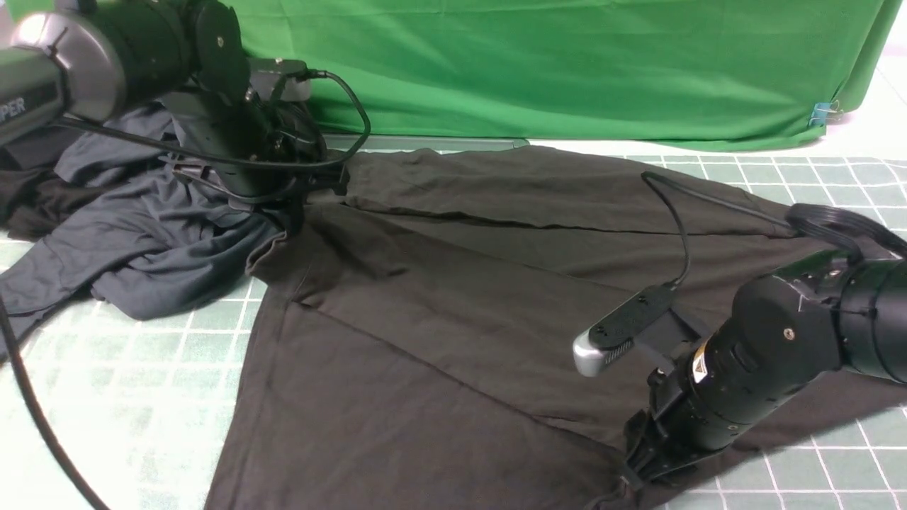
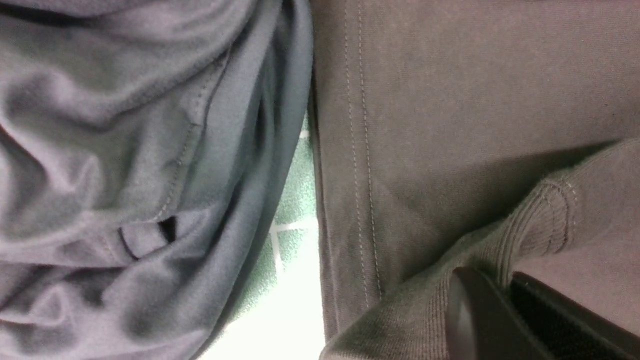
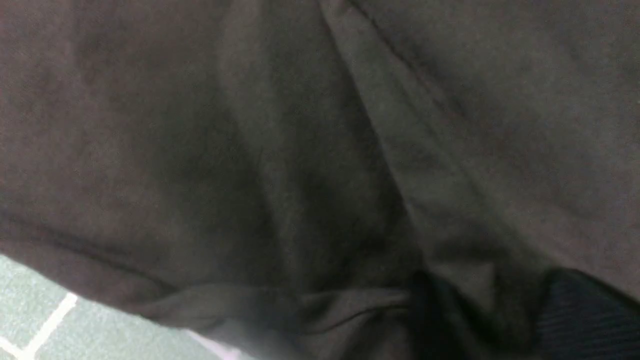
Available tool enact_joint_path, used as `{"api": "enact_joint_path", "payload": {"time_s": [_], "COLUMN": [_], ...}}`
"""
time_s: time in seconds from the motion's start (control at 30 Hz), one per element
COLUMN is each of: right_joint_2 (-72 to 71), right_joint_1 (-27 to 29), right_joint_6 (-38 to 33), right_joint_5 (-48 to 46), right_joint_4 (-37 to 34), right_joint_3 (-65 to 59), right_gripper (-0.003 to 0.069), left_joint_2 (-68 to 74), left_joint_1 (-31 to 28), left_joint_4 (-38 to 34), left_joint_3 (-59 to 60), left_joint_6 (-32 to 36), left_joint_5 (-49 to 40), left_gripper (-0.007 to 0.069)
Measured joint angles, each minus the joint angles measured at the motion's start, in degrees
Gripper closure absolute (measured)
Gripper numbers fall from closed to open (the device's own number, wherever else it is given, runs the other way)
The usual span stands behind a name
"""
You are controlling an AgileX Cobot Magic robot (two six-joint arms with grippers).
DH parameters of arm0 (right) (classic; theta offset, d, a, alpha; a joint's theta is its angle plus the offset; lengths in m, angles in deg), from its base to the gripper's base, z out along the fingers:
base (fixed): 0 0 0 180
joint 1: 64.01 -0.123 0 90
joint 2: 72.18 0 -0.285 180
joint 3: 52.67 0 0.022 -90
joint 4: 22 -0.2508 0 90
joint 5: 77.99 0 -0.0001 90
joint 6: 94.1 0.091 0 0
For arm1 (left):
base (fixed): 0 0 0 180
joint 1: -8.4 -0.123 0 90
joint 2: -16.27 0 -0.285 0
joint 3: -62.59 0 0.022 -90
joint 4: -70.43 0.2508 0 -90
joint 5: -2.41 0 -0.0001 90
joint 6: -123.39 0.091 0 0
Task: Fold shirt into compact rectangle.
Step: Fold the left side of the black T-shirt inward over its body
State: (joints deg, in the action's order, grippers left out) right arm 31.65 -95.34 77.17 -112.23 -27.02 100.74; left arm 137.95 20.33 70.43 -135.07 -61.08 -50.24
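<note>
The dark brownish-black shirt (image 1: pixel 460 297) lies spread across the table, partly folded, with creases running toward the right. My left gripper (image 1: pixel 296 209) is at the shirt's far left edge. In the left wrist view it (image 2: pixel 510 277) is shut on the ribbed edge (image 2: pixel 525 220), which is lifted a little off the cloth (image 2: pixel 450 100). My right gripper (image 1: pixel 634 471) is pressed down at the near right hem. In the blurred right wrist view its fingers (image 3: pixel 490 300) stand apart with a raised fold of the shirt (image 3: pixel 300 125) between them. No logo or label shows.
A crumpled slate blue-grey garment (image 1: pixel 142 241) lies at the left, right beside the shirt's edge (image 2: pixel 125 125). A black garment (image 1: pixel 35 198) lies behind it. A green backdrop (image 1: pixel 567 64) closes the far side. The green checked table cover (image 1: pixel 106 397) shows at the near left.
</note>
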Motion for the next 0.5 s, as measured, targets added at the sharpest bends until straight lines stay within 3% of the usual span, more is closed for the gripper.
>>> {"api": "enact_joint_path", "payload": {"time_s": [0.03,0.07,0.13,0.5], "right_joint_2": [0.0,-0.4,-1.6,-19.8], "right_joint_1": [0.0,0.0,0.0,-0.1], "right_joint_6": [0.0,0.1,0.5,7.2], "right_joint_5": [-0.3,-1.2,-3.1,-7.4], "right_joint_4": [0.0,0.0,0.1,0.1], "right_joint_3": [0.0,0.0,0.0,-11.6], "right_gripper": [0.0481,0.0571,0.0619,0.0636], "left_joint_2": [0.0,0.0,0.0,-1.5], "left_joint_1": [0.0,0.0,0.0,1.6], "left_joint_4": [0.0,-0.4,-0.8,-3.2], "left_joint_3": [0.0,0.0,0.0,0.5], "left_joint_6": [0.0,0.0,0.3,1.9], "left_joint_5": [-0.1,-0.7,-2.1,-9.3], "left_gripper": [0.0613,0.0613,0.0613,0.0613]}}
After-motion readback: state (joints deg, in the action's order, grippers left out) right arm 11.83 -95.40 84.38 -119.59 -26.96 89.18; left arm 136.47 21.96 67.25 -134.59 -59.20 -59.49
